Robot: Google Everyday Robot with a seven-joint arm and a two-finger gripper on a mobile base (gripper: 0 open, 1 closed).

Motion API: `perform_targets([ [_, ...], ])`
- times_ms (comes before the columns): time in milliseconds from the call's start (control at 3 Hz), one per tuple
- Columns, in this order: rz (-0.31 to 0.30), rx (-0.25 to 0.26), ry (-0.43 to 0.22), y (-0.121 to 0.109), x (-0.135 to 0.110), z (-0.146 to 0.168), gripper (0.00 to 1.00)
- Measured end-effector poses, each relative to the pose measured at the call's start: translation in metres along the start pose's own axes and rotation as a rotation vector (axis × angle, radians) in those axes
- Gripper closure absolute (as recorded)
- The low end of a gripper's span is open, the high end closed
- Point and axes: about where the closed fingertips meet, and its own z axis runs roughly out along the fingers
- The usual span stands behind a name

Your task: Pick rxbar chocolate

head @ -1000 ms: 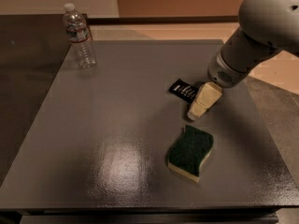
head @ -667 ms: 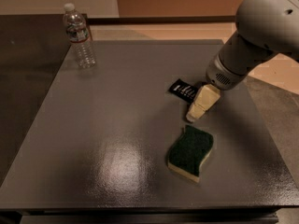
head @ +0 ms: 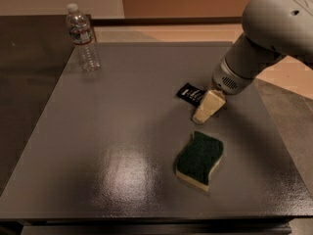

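The rxbar chocolate (head: 190,93) is a small flat black wrapper with white lettering, lying on the grey table (head: 122,131) right of centre. Its right end is hidden behind my gripper. My gripper (head: 201,116) hangs from the white arm (head: 259,43) that reaches in from the upper right. The gripper's cream tip is low over the table, just right of and in front of the bar. Whether it touches the bar I cannot tell.
A green-and-yellow wavy sponge (head: 199,159) lies just in front of the gripper. A clear water bottle (head: 83,39) stands upright at the table's back left corner. The table's right edge runs close behind the arm.
The arm's upper body has shifted slightly to the left. The gripper tip stays almost in place beside the bar. The bar, sponge and bottle have not moved.
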Motion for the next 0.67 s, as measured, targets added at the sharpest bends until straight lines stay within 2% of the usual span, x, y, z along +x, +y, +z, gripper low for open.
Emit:
perform_targets([
  [667, 0.003, -0.008, -0.003, -0.0005, -0.0044, -0.0086, 0.85],
])
